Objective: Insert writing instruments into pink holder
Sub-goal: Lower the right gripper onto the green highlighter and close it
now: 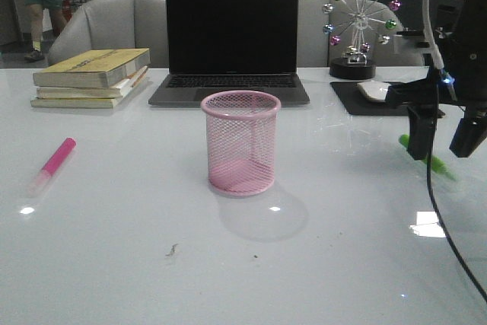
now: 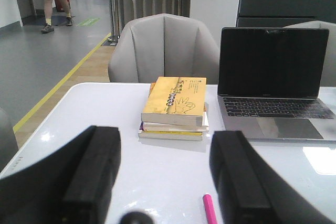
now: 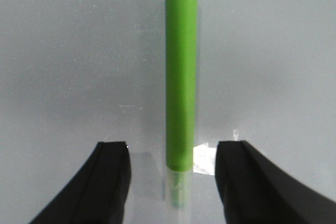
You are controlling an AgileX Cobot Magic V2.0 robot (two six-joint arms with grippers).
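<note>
The pink holder (image 1: 241,142) stands upright and empty mid-table. The pink highlighter (image 1: 53,164) lies flat at the left; its tip (image 2: 209,209) shows near my left gripper (image 2: 164,145), which is open and holds nothing. At the right, the green highlighter (image 1: 439,165) lies on the table, partly hidden behind my right gripper (image 1: 444,142). In the right wrist view the green highlighter (image 3: 181,77) lies between the spread fingers of my right gripper (image 3: 172,150), cap end toward the wrist. The fingers are clear of it on both sides.
A stack of books (image 1: 93,75) sits at the back left and an open laptop (image 1: 232,39) behind the holder. A mouse on a dark pad (image 1: 373,93) and a ferris-wheel ornament (image 1: 358,28) stand at the back right. A cable (image 1: 441,218) hangs from the right arm.
</note>
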